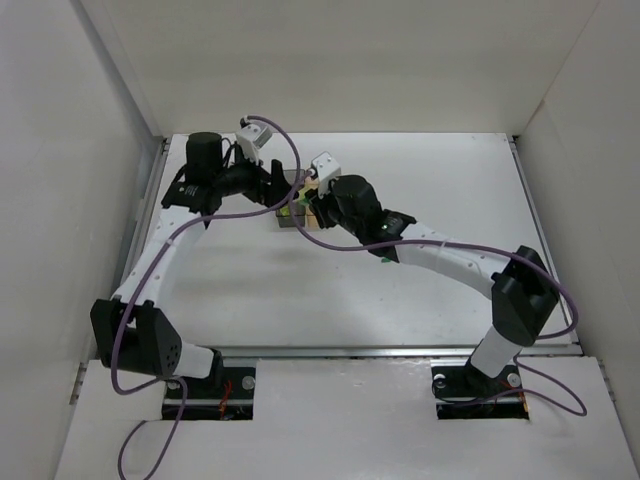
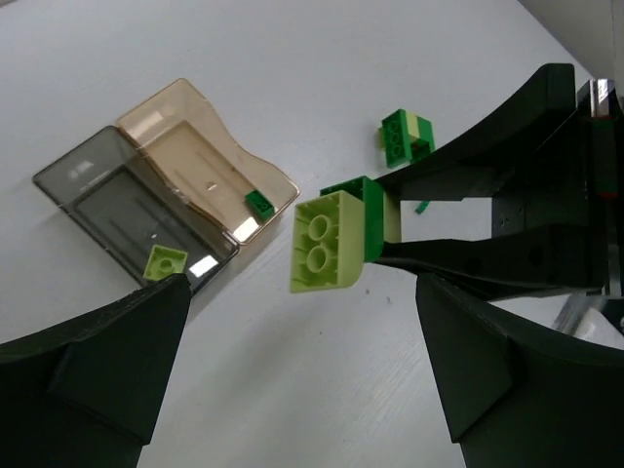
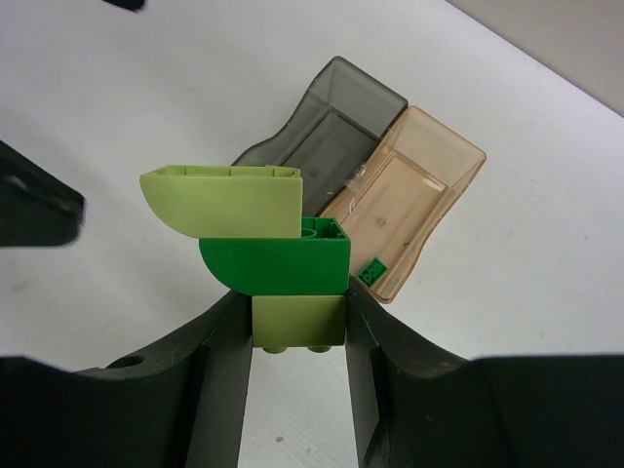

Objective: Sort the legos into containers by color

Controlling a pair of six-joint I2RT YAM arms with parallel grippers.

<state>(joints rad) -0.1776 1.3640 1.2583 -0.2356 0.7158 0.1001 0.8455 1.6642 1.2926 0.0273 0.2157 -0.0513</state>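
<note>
My right gripper [image 3: 297, 327] is shut on a stack of three legos [image 3: 268, 258]: pale yellow at the bottom between the fingers, bright green in the middle, pale yellow on top. The stack is held above the table beside the joined containers. The smoky grey box [image 3: 331, 122] holds a pale yellow brick [image 2: 165, 263]. The amber box [image 3: 414, 185] holds a small green brick [image 3: 370, 272]. My left gripper [image 2: 302, 317] is open and empty, facing the stack [image 2: 331, 239] from close by. Both grippers meet over the containers [image 1: 290, 215] at the back middle of the table.
A loose green and pale yellow brick pair [image 2: 405, 136] lies on the white table beyond the held stack. White walls [image 1: 110, 150] close in the table on the left, back and right. Purple cables [image 1: 300, 235] hang from both arms.
</note>
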